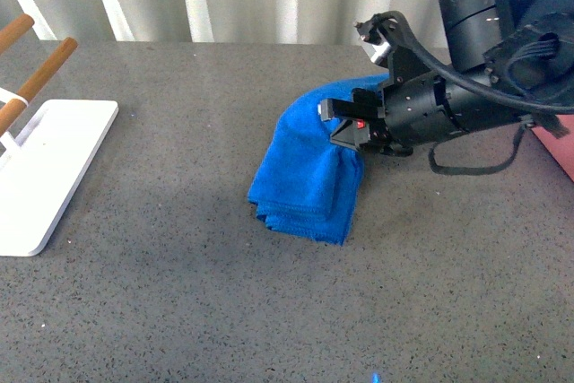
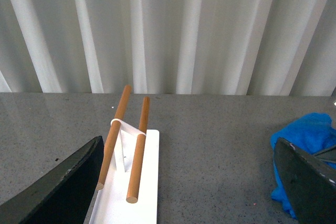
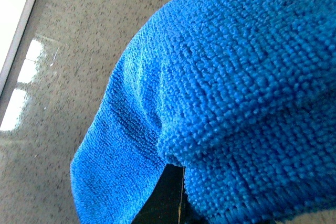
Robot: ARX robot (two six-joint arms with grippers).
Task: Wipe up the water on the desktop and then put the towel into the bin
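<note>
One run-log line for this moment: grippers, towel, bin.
right gripper: shut on towel | towel: raised at grip, rest on desktop | left gripper: open, near rack | bin: no towel yet

White rack (image 1: 45,168) w/ wood rods (image 1: 47,69).

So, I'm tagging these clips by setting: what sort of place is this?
Probably a staged test counter, not a lived-in home: speckled stone-like desktop, white rack with wooden rods, pleated white curtain behind.
</note>
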